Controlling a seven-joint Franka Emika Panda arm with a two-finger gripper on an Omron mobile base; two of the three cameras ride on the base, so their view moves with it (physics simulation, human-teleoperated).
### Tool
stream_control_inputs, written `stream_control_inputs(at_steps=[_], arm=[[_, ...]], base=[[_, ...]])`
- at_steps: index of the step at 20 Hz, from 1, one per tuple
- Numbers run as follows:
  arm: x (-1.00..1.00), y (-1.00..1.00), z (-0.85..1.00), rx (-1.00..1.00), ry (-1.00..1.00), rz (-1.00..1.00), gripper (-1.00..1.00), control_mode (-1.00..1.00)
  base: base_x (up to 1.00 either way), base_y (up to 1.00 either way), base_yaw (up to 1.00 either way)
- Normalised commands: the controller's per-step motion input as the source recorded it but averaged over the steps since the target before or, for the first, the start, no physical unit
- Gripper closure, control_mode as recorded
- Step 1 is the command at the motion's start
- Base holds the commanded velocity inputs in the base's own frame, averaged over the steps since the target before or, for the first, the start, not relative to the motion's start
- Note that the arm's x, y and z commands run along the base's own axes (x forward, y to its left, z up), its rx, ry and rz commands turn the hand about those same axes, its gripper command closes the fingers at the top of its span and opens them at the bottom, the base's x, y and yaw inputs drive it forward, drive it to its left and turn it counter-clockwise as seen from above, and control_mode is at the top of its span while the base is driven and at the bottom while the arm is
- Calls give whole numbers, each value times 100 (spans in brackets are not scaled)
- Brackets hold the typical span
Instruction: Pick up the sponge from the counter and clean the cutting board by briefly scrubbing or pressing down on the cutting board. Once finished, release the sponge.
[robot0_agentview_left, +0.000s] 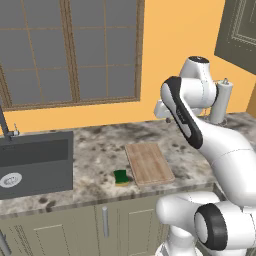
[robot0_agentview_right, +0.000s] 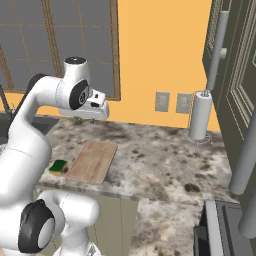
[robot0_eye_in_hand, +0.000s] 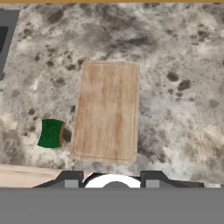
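**Tool poised high above board and sponge**

The tool (robot0_eye_in_hand: 112, 181) hangs well above the speckled stone bench (robot0_eye_in_hand: 175, 100), pointing straight down, with nothing between its two dark fingertips; only the tips show at the bottom of the hand view, set apart, though how wide the jaws stand cannot be told. Directly below and slightly ahead of the tool lies the board (robot0_eye_in_hand: 107, 111), a flat rectangle of light-brown wood with lengthwise grain and rounded corners. The sponge (robot0_eye_in_hand: 50, 133), a small block with a rough dark green top over a yellow base, sits on the bench just beside the board's long edge, to the tool's left, apart from the wood and near the bench's rounded front edge. Farther left, a dark grey sink (robot0_agentview_left: 35, 162) is sunk into the marbled stone. A white paper-towel roll (robot0_agentview_right: 200, 117) stands upright on its holder, well off to the right by the orange wall.
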Motion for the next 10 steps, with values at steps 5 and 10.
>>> stream_control_inputs(at_steps=[5, 10], arm=[[-6, 19, -8, -2, 0, 4, -100, -100], [-3, 58, -22, 0, 0, 4, -100, -100]], base=[[0, 0, 0], [0, 0, 0]])
